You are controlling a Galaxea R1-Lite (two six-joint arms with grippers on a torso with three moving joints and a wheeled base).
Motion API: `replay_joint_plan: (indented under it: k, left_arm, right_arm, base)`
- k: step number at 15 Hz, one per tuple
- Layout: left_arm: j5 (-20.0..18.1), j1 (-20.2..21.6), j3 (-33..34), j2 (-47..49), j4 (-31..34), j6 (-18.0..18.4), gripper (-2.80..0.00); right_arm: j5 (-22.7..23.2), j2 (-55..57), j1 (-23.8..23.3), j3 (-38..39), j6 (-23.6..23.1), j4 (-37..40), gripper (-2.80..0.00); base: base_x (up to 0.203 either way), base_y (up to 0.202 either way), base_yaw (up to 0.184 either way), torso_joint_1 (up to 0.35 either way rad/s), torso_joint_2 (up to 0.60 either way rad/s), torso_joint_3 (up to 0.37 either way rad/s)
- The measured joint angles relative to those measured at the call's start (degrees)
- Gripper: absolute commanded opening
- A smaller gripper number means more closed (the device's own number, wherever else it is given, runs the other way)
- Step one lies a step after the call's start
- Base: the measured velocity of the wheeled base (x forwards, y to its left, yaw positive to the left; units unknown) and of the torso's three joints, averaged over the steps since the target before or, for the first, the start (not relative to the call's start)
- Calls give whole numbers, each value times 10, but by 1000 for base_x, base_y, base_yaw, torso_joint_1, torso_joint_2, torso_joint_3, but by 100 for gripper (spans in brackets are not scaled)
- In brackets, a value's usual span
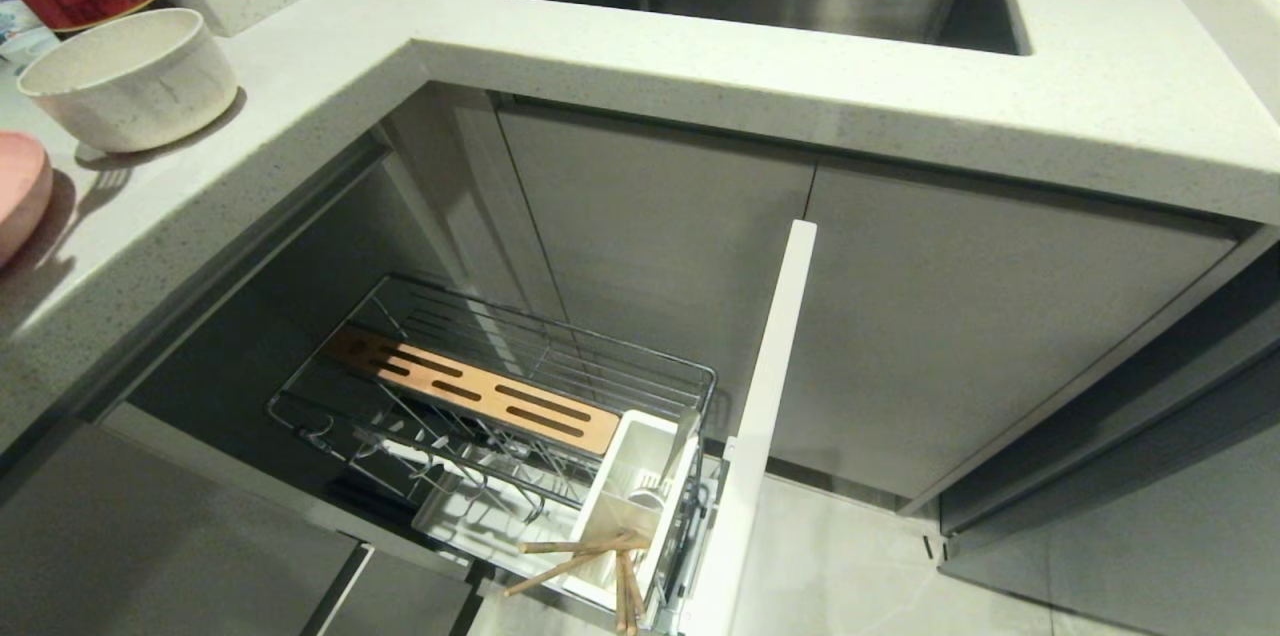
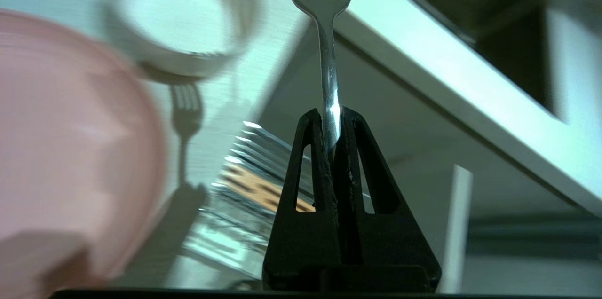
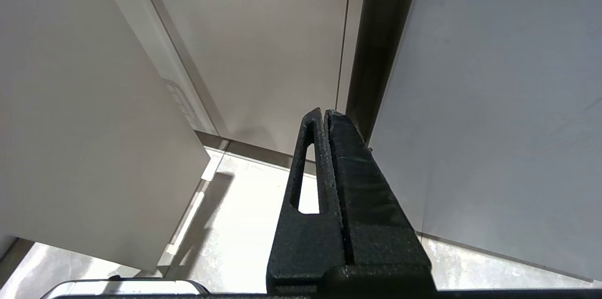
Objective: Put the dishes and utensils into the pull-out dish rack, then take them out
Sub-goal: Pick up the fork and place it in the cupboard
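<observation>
Left gripper [image 2: 333, 122] pinches the fork [image 2: 324, 31] by its handle, tines pointing away, with the utensil holder [image 1: 630, 506] lying below, past the counter edge.

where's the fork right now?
In the left wrist view, the fork is clamped in the left claw, tines away, above the counter edge near the bowl.

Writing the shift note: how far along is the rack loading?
Done: chopsticks sit in the white utensil holder of the pull-out dish rack. In hand: left gripper has its jaws shut on the fork, outside the head view. Left: bowl and pink plate are on the counter; unloading follows. Right gripper is shut, empty, by the cabinets.
</observation>
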Motion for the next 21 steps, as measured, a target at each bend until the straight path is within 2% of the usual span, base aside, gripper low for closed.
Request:
replay_joint_plan:
  k: [3,7,10,12,14,17,21]
  left_arm:
    - [1,-115,2,2,0,-34,-280]
    - [4,-203,28,20,6,-37,-280]
    - [6,-282,32,37,43,-38,-280]
    - [20,-341,36,54,71,-38,-280]
    - [52,-391,40,79,101,-40,-280]
    - [103,-438,41,122,149,-41,-280]
    - [137,-477,36,185,209,-41,-280]
  right_arm:
    - [0,0,0,0,0,0,-280]
    - [0,0,0,0,0,0,-280]
    - [0,0,0,0,0,0,-280]
    - [0,0,0,0,0,0,-280]
    - [0,0,0,0,0,0,-280]
    - [0,0,0,0,0,0,-280]
    - [0,0,0,0,0,0,-280]
  base:
    - [0,0,0,0,0,0]
    - [0,0,0,0,0,0]
    - [0,0,0,0,0,0]
    - [0,0,0,0,0,0]
    - [0,0,0,0,0,0]
    - [0,0,0,0,0,0]
    - [0,0,0,0,0,0]
